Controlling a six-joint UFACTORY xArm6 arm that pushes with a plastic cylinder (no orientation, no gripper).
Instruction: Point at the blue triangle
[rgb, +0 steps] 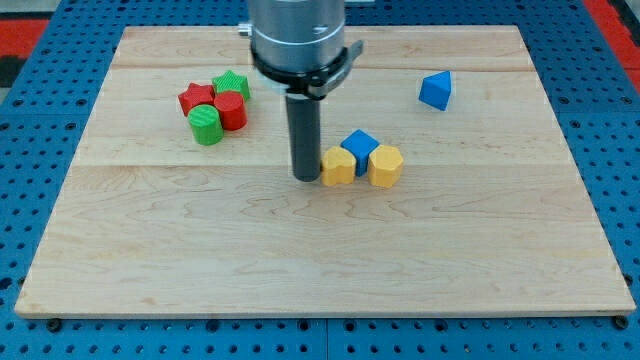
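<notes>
The blue triangle (436, 90) lies near the board's upper right, apart from the other blocks. My tip (306, 177) rests on the board at the middle, just left of a yellow block (338, 166) and touching or nearly touching it. A blue cube (360, 148) sits behind that block and a second yellow block (385, 165) sits to its right. The blue triangle is well up and to the right of my tip.
A cluster at the upper left holds a red star (196, 98), a green block (232, 84), a red cylinder (230, 110) and a green cylinder (206, 125). The wooden board (320, 270) lies on a blue pegboard table.
</notes>
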